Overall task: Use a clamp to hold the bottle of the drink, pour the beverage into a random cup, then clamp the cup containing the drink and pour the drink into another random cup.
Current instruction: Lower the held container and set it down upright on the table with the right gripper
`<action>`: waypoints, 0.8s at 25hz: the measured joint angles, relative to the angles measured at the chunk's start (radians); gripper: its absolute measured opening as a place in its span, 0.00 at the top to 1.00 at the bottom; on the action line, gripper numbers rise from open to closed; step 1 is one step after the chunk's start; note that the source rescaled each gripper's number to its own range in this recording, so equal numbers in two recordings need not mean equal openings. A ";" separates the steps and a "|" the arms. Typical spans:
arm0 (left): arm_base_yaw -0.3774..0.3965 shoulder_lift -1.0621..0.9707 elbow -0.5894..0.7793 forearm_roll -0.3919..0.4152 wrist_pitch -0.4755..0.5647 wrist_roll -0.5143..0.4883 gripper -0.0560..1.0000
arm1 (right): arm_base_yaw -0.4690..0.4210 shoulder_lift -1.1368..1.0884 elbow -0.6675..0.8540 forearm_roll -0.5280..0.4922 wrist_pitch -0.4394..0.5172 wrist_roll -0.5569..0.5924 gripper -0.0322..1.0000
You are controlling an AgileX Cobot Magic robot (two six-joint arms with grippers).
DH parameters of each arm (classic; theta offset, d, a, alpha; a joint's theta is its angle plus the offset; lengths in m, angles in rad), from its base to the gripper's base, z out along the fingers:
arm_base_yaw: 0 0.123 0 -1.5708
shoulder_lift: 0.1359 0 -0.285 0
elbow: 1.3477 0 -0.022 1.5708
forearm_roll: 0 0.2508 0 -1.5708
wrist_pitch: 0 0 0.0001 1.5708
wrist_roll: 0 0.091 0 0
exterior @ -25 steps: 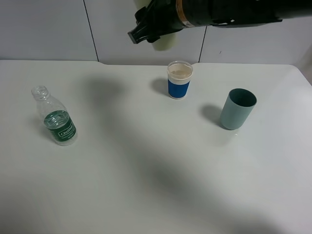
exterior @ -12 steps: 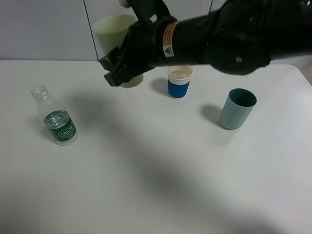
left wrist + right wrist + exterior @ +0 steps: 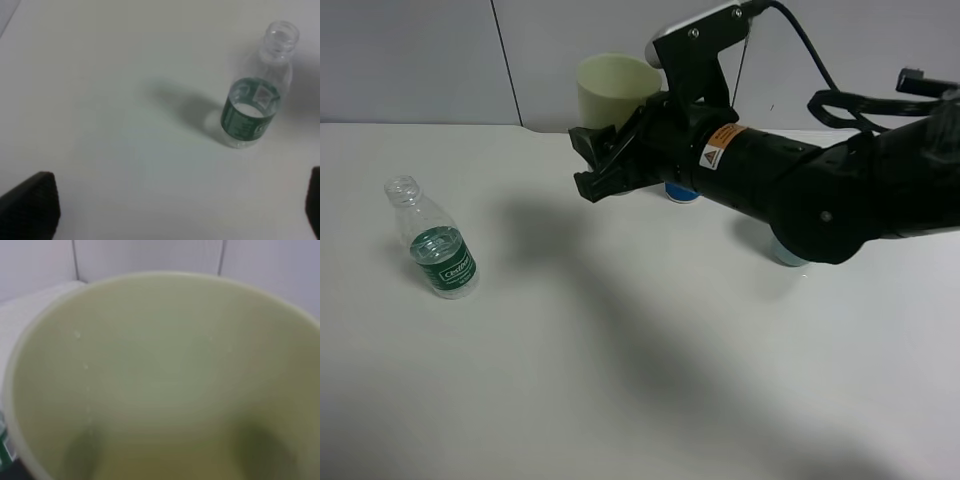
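The bottle [image 3: 432,240] is seen standing upright and uncapped at the left of the white surface [image 3: 620,380], well apart from everything else, and no tool is on it; in the left wrist view it [image 3: 255,92] stands alone with what looks like only a little liquid near the level of its green label, so the first pour is judged to have been made already, though this cannot be confirmed. The left tool, of which only dark finger edges [image 3: 30,207] are shown at the frame's border, is held wide apart and empty, above and to one side of the bottle. The right tool [image 3: 605,165] is clamped together on a pale yellow-green cup [image 3: 610,90], which is carried above the far middle of the surface; the cup's inside [image 3: 165,385] fills the right wrist view, a few droplets are visible on its wall, and whether any drink lies at the bottom cannot be told. The blue-banded paper cup [image 3: 678,192] is almost wholly hidden behind the right arm, only its base being shown, and a teal tumbler [image 3: 782,252] is likewise mostly covered at the right. The second stage is therefore judged to be under way or just completed: the cup is gripped and lifted beside the paper cup, but no tilting or pouring is visible.
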 joint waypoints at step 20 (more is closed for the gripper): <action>0.000 0.000 0.000 0.000 0.000 0.000 0.00 | 0.000 0.359 0.051 0.080 -0.404 -0.046 0.97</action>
